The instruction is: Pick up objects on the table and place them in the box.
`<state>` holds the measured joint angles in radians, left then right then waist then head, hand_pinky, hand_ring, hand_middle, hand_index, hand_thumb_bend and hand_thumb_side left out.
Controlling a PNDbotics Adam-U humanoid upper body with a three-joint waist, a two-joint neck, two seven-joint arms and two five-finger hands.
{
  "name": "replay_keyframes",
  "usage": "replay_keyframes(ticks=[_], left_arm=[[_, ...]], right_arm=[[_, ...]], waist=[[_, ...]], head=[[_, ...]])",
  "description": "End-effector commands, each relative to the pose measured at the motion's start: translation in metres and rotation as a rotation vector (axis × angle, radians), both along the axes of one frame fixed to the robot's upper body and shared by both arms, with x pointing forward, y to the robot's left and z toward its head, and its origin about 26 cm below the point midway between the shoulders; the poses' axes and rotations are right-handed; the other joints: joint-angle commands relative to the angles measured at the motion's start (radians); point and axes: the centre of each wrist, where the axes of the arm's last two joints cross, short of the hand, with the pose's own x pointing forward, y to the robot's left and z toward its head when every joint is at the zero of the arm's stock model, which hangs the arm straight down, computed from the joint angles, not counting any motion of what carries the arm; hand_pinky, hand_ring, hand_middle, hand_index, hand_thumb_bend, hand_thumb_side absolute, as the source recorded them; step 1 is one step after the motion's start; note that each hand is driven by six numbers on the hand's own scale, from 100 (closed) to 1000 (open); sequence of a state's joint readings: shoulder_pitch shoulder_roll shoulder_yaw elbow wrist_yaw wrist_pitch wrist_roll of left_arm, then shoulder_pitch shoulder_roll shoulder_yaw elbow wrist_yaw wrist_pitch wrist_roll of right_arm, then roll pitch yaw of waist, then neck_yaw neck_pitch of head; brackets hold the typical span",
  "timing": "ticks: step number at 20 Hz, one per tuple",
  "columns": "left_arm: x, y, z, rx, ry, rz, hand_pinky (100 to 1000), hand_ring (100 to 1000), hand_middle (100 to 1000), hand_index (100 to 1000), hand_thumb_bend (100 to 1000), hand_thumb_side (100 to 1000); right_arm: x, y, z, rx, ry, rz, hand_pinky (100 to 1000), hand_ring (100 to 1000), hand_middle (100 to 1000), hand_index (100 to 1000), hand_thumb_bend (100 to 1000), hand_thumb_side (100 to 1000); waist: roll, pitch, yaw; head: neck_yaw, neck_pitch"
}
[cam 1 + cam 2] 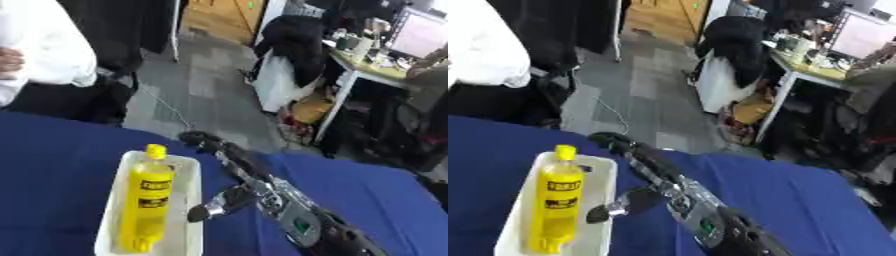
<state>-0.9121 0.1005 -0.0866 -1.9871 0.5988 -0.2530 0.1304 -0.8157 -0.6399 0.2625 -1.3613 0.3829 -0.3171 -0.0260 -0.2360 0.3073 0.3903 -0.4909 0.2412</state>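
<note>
A yellow bottle (147, 199) with a yellow cap stands upright in a white box (195, 200) on the blue table. My right hand (238, 172) reaches in from the lower right, just right of the box. Its fingers (203, 141) are stretched straight toward the far edge of the table and its thumb (213, 206) points at the box wall. It is open and holds nothing. My left hand shows in no view.
The blue tablecloth (52, 165) covers the whole table. Past the far edge stand a person in a white shirt (44, 50), a chair draped with a dark jacket (293, 45) and a cluttered desk (376, 65).
</note>
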Motion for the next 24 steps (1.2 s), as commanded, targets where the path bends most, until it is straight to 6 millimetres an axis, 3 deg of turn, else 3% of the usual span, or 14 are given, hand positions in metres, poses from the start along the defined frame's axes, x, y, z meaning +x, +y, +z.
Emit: replay_keyframes(ticks=[1,6,7,8,9,13,17,20,24], left_arm=[[-0.006,-0.002,0.007,0.008,-0.037,-0.014,665,590,765,782,345,882],[-0.005,0.000,0.007,0.025,-0.050,-0.001,665,590,765,781,342,879],[-0.005,0.001,0.006,0.031,-0.054,0.005,666,589,767,781,337,875],[-0.005,0.002,0.006,0.037,-0.058,0.014,666,589,767,781,337,875],[-0.004,0.005,0.005,0.043,-0.062,0.027,666,589,768,781,328,881],[-0.001,0.016,0.001,0.078,-0.077,0.090,668,588,771,781,317,873],[0.004,0.030,-0.009,0.137,-0.085,0.165,669,587,773,781,302,863],[0.007,0.039,-0.018,0.190,-0.091,0.216,671,586,775,781,291,858],[0.009,0.052,-0.029,0.260,-0.091,0.277,672,585,778,781,278,854]], right_arm=[[-0.004,-0.011,0.018,0.015,-0.059,-0.031,717,828,896,951,1000,876],[-0.005,-0.013,0.016,0.088,-0.067,-0.035,674,801,882,936,1000,867],[-0.005,-0.012,0.014,0.114,-0.070,-0.030,579,753,852,911,991,923],[-0.007,-0.011,0.013,0.150,-0.075,-0.021,587,757,853,912,1000,882],[-0.009,-0.011,0.011,0.194,-0.084,-0.011,493,703,815,887,960,902],[-0.024,-0.011,0.013,0.331,-0.142,0.025,423,645,769,864,884,944],[-0.047,-0.015,0.014,0.390,-0.202,0.045,391,609,744,852,848,972],[-0.066,-0.014,0.009,0.431,-0.201,0.060,381,599,739,847,815,982],[-0.101,-0.008,-0.001,0.470,-0.177,0.076,379,596,736,840,792,995]], waist=[[0.010,-0.014,-0.005],[0.010,-0.009,-0.017],[0.010,-0.008,-0.022],[0.010,-0.007,-0.029],[0.010,-0.007,-0.037],[0.010,-0.013,-0.072],[0.010,-0.039,-0.115],[0.010,-0.058,-0.151],[0.010,-0.081,-0.199]], head=[[-0.005,-0.015],[-0.003,-0.022],[-0.002,-0.028],[-0.001,-0.033],[0.001,-0.038],[0.009,-0.056],[-0.027,-0.136],[-0.090,-0.197],[-0.133,-0.242]])
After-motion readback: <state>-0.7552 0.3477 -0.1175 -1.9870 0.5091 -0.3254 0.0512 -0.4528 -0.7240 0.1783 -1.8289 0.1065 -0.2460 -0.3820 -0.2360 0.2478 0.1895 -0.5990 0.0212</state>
